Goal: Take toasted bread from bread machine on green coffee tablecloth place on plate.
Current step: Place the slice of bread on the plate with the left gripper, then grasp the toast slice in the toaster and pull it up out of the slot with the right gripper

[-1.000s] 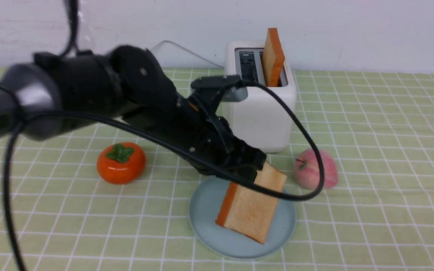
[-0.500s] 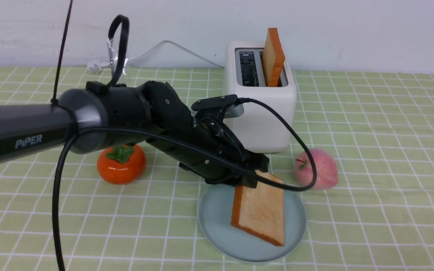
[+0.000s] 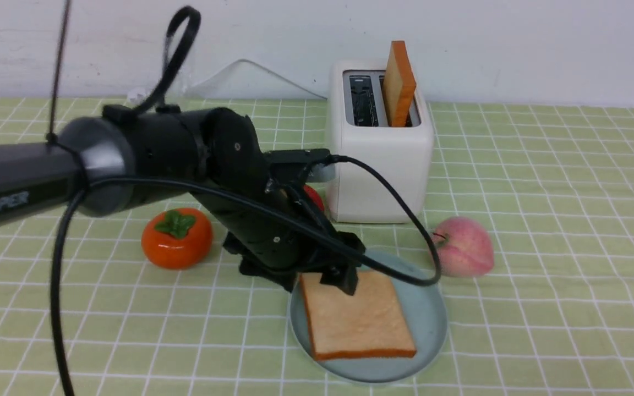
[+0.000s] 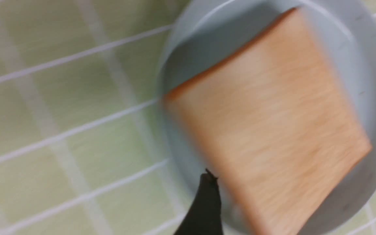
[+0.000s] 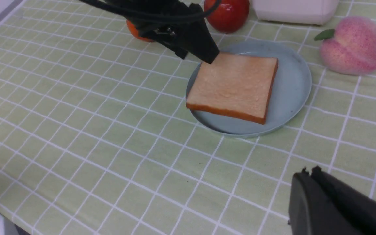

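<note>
Transfer status: one slice plated, one remaining

First toast slice (image 3: pixel 358 316) lies on the plate (image 3: pixel 430 324); second toast slice (image 3: pixel 399 85) stands in the toaster (image 3: pixel 377 176), awaiting transfer. Left gripper (image 4: pixel 295 199): fingers apart. Right gripper (image 5: pixel 307 171): fingers together, shown only in the right wrist view; the front view omits it

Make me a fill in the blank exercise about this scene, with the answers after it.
The square toast slice with orange-brown crust lies on the round blue-grey ____. Another slice stands in the boxy white ____. The pink ____ sits on the light green gridded tablecloth. The black left gripper is ____.
Missing words: plate; toaster; peach; open.
</note>
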`<state>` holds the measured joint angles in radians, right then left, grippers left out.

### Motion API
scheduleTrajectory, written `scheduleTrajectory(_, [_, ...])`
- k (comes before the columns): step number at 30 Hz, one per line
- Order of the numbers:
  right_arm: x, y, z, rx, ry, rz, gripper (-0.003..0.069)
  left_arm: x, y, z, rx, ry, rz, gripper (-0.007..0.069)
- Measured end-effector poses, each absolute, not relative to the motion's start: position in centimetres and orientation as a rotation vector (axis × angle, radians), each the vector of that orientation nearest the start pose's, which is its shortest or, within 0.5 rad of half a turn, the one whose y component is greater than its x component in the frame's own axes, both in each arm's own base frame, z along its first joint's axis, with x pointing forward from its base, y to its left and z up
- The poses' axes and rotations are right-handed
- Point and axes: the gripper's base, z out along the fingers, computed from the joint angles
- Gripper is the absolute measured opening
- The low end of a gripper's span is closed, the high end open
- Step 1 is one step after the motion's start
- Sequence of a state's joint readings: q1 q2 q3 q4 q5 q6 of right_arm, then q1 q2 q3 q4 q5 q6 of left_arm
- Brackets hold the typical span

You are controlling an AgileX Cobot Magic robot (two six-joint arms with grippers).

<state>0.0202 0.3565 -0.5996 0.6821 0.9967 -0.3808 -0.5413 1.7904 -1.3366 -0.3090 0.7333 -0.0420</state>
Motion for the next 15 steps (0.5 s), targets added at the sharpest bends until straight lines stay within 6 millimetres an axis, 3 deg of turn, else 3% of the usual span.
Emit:
scheduleTrajectory(5, [4.5, 4.9, 32.0, -0.314, 2.061, 0.62, -0.0003, 30.3, -19.8, 27.2, 0.41, 2.702, -0.446, 0.0554])
scheduleTrajectory(8, [5.4, 4.9, 32.2, -0.304, 2.09, 0.628, -0.0002, 28.6, -18.6, 30.1, 0.41, 2.678, -0.429, 0.036])
scheduleTrajectory(10, [6.8, 4.9, 32.5, -0.293, 2.139, 0.639, -0.0002, 27.1, -17.7, 32.6, 0.408, 2.608, -0.455, 0.0155])
scheduleTrajectory(12, [8.0, 4.9, 32.9, -0.284, 2.171, 0.646, -0.0002, 25.9, -16.9, 34.1, 0.416, 2.542, -0.477, 0.0037])
scheduleTrajectory(13, [8.8, 5.0, 33.0, -0.279, 2.191, 0.649, -0.0002, 25.0, -16.4, 35.0, 0.419, 2.494, -0.494, -0.0003])
scheduleTrajectory(15, [10.0, 5.0, 33.2, -0.278, 2.22, 0.651, -0.0002, 23.8, -15.7, 35.7, 0.427, 2.44, -0.51, -0.0013])
